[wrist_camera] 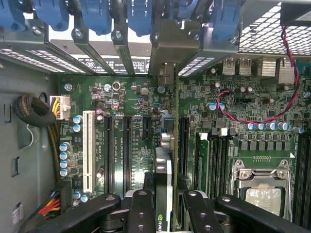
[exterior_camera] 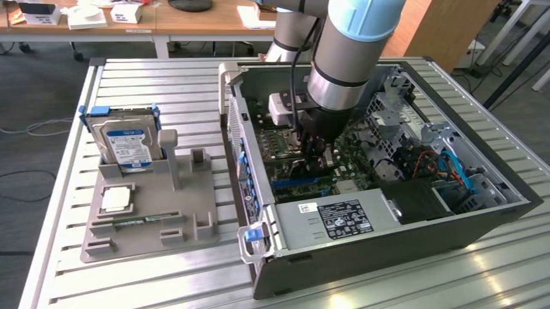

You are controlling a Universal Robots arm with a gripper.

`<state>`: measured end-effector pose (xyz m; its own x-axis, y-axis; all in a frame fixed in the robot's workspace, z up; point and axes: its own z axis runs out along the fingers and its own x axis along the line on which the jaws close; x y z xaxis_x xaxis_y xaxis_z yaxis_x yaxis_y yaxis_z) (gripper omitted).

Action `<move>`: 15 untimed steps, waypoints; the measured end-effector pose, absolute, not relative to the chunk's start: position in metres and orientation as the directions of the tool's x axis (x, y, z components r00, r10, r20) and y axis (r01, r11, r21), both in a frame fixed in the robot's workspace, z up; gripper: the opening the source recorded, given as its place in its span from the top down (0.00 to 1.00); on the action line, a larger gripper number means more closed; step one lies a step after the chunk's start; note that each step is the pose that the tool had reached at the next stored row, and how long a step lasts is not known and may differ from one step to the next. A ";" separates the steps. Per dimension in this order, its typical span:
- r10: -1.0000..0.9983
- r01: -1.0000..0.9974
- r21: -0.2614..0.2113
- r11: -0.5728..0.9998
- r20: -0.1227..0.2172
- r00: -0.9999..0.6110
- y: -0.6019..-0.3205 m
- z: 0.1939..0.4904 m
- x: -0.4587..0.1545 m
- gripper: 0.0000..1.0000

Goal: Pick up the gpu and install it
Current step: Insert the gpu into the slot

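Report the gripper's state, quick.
Gripper: closed on the gpu, which it holds edge-on over the motherboard inside the computer case.

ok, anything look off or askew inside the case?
Nothing stands out. The gpu stands edge-on in the tool, parallel to the slots of the motherboard; no loose or damaged parts visible.

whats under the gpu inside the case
The green motherboard with its expansion slots lies below the gpu, held edge-on in the pincer. The slot directly beneath the card is covered.
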<state>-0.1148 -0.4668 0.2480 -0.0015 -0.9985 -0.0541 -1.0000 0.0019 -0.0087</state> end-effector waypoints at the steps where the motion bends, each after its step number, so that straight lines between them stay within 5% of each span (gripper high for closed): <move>1: -0.999 -1.000 -0.009 0.003 -0.054 -0.003 -0.467 0.248 -0.115 0.73; 15: -0.999 -1.000 -0.009 0.012 -0.052 -0.011 -0.467 0.248 -0.115 0.73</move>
